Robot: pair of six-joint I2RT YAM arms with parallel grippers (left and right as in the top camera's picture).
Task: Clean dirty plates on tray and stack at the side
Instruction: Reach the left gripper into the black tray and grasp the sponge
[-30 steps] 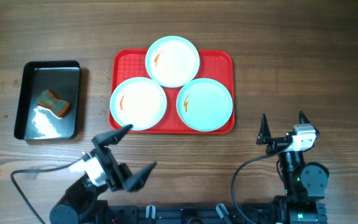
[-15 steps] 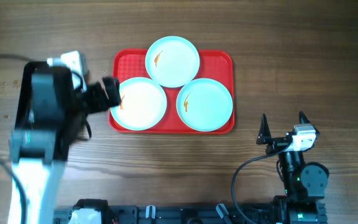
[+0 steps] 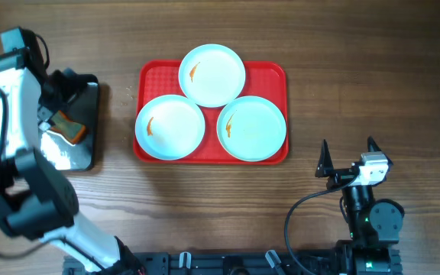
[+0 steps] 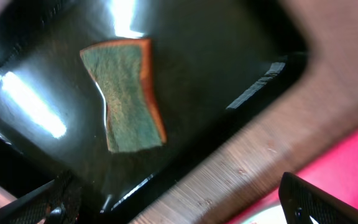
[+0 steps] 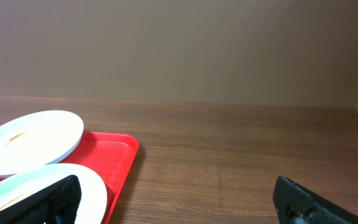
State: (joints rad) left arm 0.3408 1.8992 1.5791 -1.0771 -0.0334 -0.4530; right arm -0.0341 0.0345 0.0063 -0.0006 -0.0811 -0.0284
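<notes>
Since wiping comes first, the left hand (image 4: 188, 200) hangs spread wide over the sponge (image 4: 126, 96) in the black tray (image 4: 229, 50). Three dirty plates (image 3: 170, 126) sit on the red tray (image 3: 270, 72). The right hand (image 3: 347, 147), spread too, waits off to the side.

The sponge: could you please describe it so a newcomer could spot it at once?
Left of the big red tray lies a smaller glossy black tray. The sponge lies inside it: a waisted green pad with an orange edge, the only thing seen in that tray.
</notes>
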